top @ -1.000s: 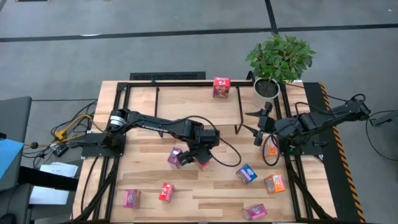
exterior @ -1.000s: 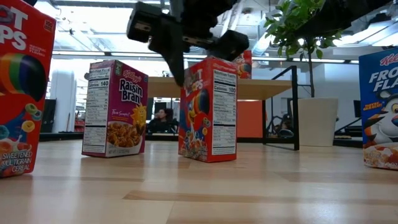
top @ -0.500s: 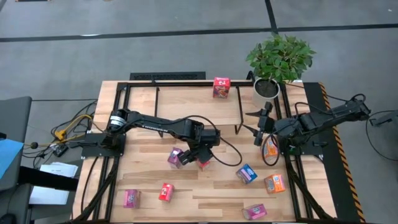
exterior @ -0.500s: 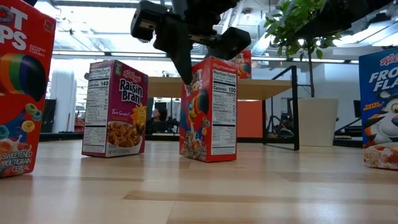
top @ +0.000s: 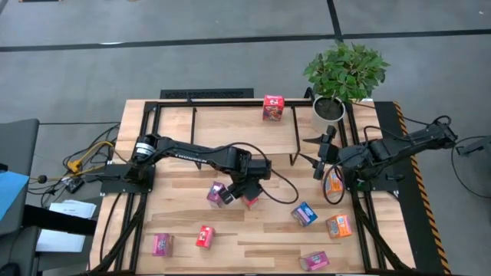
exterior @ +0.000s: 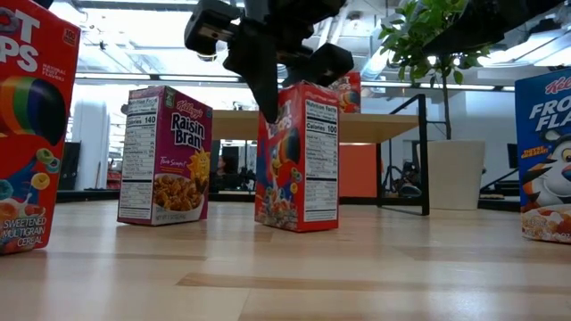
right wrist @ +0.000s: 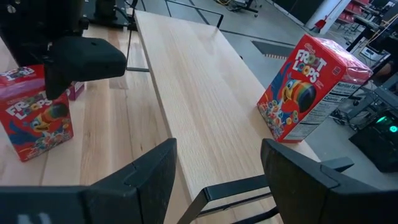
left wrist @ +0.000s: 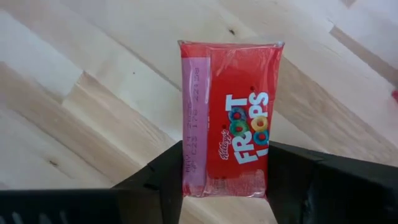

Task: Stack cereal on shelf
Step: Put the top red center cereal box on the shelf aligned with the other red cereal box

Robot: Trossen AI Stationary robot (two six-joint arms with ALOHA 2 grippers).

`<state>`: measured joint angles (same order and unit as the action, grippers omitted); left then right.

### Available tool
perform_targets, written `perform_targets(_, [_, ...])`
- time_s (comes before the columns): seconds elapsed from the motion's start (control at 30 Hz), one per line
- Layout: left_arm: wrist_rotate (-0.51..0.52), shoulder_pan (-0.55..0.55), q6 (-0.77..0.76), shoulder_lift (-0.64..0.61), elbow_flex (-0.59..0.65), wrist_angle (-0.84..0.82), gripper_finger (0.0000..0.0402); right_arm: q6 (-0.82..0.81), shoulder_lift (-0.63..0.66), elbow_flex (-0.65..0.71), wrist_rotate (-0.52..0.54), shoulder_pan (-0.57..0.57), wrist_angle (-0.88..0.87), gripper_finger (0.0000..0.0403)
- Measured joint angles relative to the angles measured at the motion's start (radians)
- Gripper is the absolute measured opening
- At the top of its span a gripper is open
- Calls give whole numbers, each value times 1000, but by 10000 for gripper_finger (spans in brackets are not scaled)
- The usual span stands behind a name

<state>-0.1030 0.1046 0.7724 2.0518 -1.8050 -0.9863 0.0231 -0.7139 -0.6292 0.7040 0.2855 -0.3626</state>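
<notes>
Grey concrete floor surrounds the pale wooden counter [top: 184, 253] on my screen, with a potted plant [top: 343, 73] at its far right corner. On the counter's far half sits the shelf [top: 222, 126], a black tube frame with a light board, and one red cereal box [top: 272, 106] stands on it near its right end, seen close up in my right wrist view [right wrist: 311, 87].

At mid-counter my left claw [top: 247, 192] is down over another red Froot Loops box [exterior: 297, 156], its dark fingers [left wrist: 165, 183] pressed against both long sides of the box top, so it is clamped on that box. From table height the box stands on the counter, leaning slightly. Just beside it to the left stands a magenta Raisin Bran box [exterior: 165, 156].

My right claw [top: 320, 156] waits above the shelf's right end, fingers spread apart with only the shelf board between them.

Other boxes are scattered on the near counter: a magenta one [top: 161, 244] and a red one [top: 205, 236] at left, a blue one [top: 304, 214], an orange one [top: 338, 225] and a pink one [top: 313, 261] at right, and one more orange box [top: 333, 184] partly hidden under the right arm
</notes>
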Motion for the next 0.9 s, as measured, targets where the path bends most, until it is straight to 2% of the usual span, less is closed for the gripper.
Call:
perform_targets(0.17, [36, 6, -91, -5, -54, -40, 162, 0, 0, 0, 1, 0, 0, 260])
perform_targets(0.57, [76, 7, -385, -7, -395, -232, 162, -24, 0, 0, 29, 0, -5, 260])
perform_targets(0.77, [226, -16, -415, -11, -554, -311, 162, -41, 0, 0, 45, 0, -29, 260])
perform_targets(0.9, [350, -62, -400, -37, -544, -289, 162, -98, 0, 0, 58, -15, -63, 260])
